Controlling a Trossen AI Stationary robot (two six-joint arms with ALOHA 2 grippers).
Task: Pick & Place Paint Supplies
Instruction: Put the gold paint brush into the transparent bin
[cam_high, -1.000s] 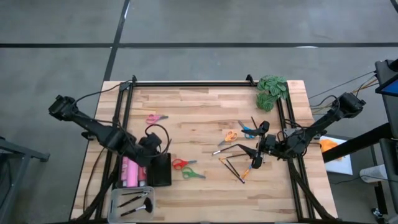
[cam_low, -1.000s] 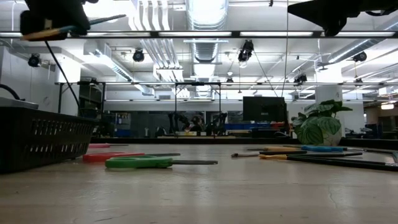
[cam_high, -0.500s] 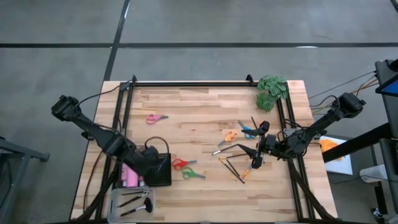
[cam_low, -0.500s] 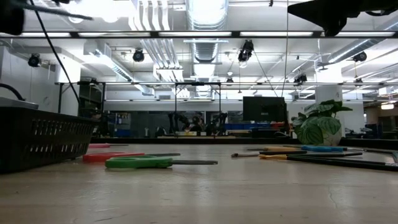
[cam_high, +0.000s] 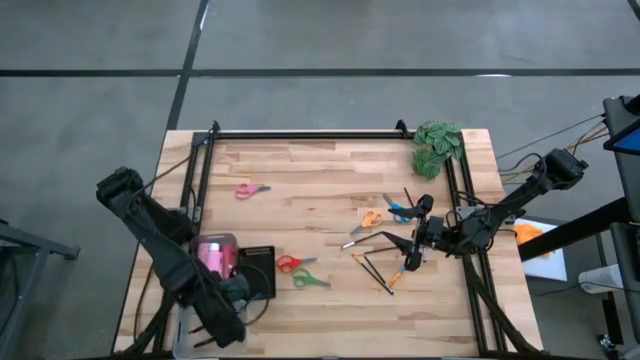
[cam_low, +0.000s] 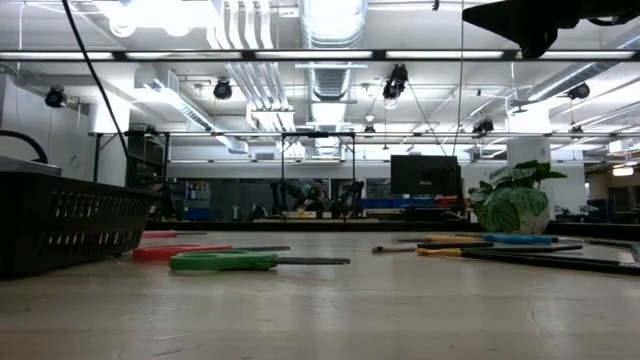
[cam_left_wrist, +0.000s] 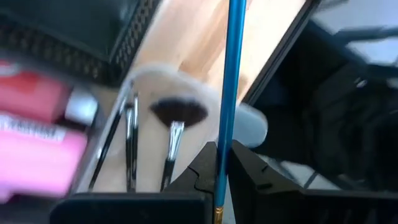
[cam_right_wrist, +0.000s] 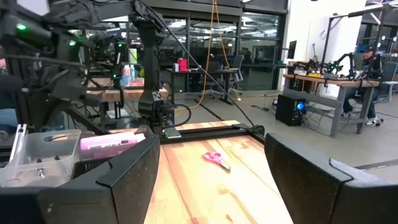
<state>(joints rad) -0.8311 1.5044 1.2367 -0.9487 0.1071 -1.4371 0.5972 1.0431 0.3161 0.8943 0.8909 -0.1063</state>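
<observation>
Blue-handled brush (cam_left_wrist: 229, 93) between left fingers (cam_left_wrist: 199, 171)

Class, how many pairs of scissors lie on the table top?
5: the pink pair alone toward the left; red pair and green pair beside the black basket; orange pair and blue pair near the brushes. The right gripper may hide more.
</observation>
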